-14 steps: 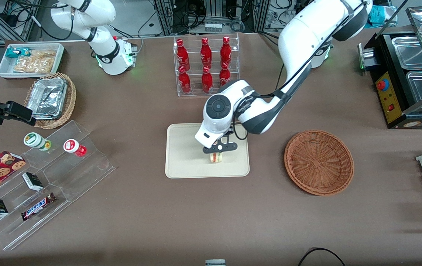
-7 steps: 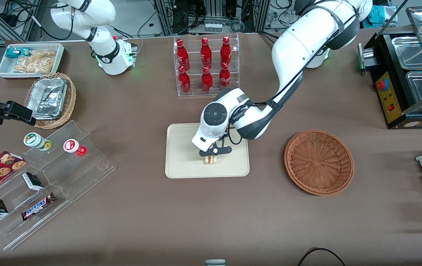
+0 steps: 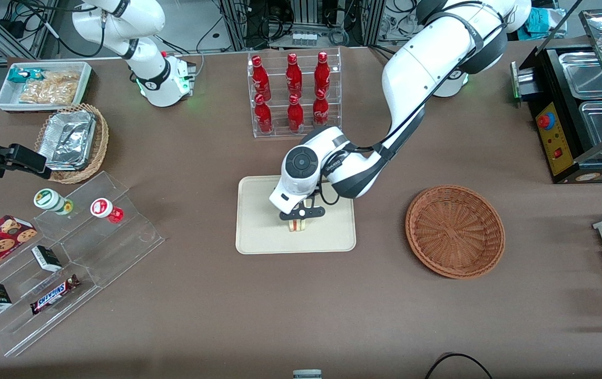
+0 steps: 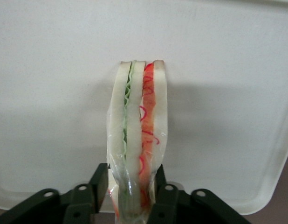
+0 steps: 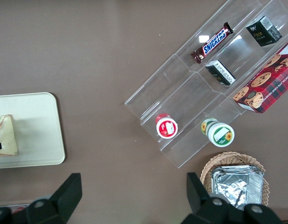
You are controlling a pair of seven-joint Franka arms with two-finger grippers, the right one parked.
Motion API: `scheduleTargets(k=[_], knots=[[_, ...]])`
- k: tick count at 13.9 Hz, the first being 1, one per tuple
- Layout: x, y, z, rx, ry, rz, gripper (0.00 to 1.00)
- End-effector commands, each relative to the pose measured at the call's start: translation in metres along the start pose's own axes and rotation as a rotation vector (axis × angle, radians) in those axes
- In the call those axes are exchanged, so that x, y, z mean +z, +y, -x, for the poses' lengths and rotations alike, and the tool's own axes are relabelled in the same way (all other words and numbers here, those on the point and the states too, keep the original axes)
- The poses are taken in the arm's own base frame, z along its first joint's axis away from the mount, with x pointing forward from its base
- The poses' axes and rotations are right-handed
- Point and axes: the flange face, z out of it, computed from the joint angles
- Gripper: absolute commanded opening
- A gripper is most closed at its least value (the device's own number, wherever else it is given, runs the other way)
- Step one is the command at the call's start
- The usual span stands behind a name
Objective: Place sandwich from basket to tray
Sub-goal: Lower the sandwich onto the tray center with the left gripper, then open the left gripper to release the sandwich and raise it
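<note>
Tool (image 4: 130, 193) pinches sandwich (image 4: 137, 126) over tray (image 4: 51, 93).

Brown table (image 3: 216, 316), cabled racks (image 3: 306, 21)

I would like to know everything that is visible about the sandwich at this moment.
The sandwich is a thin wedge of pale white bread in clear wrap, with a green layer and a red-orange layer between the slices. It stands on edge, over the cream tray, whether resting on it I cannot tell. The gripper holds it, jaws pressing both bread faces. The reddish-brown basket, toward the working arm's end, holds nothing.
</note>
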Motion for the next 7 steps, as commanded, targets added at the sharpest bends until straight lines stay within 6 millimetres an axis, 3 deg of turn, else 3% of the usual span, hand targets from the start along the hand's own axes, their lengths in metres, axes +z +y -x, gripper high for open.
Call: scheduleTargets(k=[1, 5, 7], knots=[[-0.026, 0.007, 0.0, -0.015, 0.035, 0.016, 1.0], [-0.092, -0.005, 0.011, -0.006, 0.065, -0.06, 1.0], [-0.127, -0.026, 0.009, -0.018, 0.067, -0.113, 1.0]])
